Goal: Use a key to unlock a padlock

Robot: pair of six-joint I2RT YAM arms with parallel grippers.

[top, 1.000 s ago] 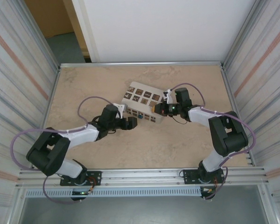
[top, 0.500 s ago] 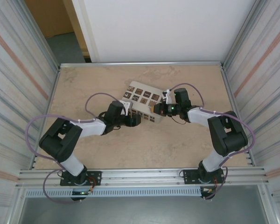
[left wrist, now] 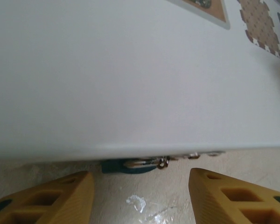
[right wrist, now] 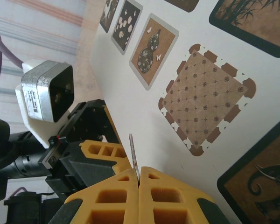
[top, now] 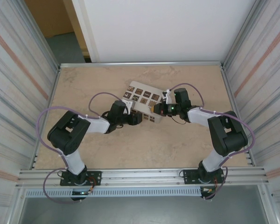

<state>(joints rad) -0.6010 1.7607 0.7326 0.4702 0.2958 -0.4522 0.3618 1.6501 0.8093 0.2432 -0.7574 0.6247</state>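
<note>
Just beside white box, padlock, pinched key

You had the right gripper pinched tight on a thin silvery key, its tip pointing up before the white box with patterned tiles; the left arm's camera sat alongside

Top camera looks down from afar onto the white box — both wrist cameras hug it: left low against its side, right across its tiled top.
</note>
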